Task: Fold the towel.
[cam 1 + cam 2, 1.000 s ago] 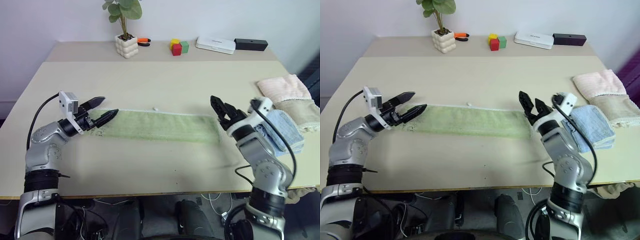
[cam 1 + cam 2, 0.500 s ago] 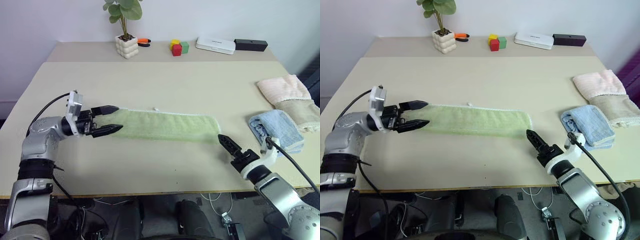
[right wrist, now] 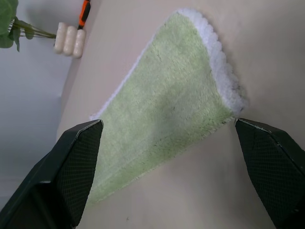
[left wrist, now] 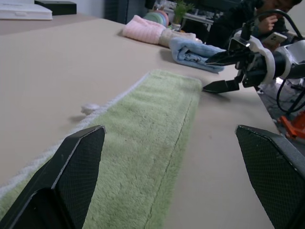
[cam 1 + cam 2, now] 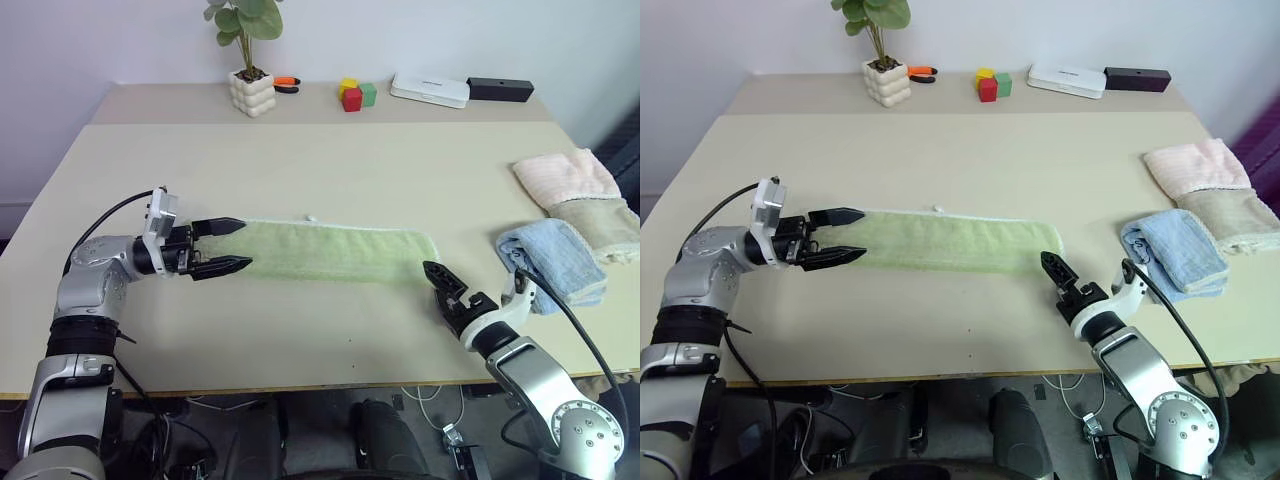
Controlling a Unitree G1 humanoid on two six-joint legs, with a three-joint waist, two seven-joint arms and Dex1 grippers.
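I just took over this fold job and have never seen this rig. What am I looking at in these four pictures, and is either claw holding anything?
The two wide pictures come from the robot's head, looking down over its arms onto a beige table. The other two come from cameras on the wrists, looking along each claw's black fingers.

The green towel lies flat as a long strip. The left claw sits open at the strip's left end; the right claw is open just off its right end. Neither holds anything.

On the robot's right lie a blue cloth and pink and cream towels. Along the far edge stand a potted plant, coloured blocks, a white box and a black box.
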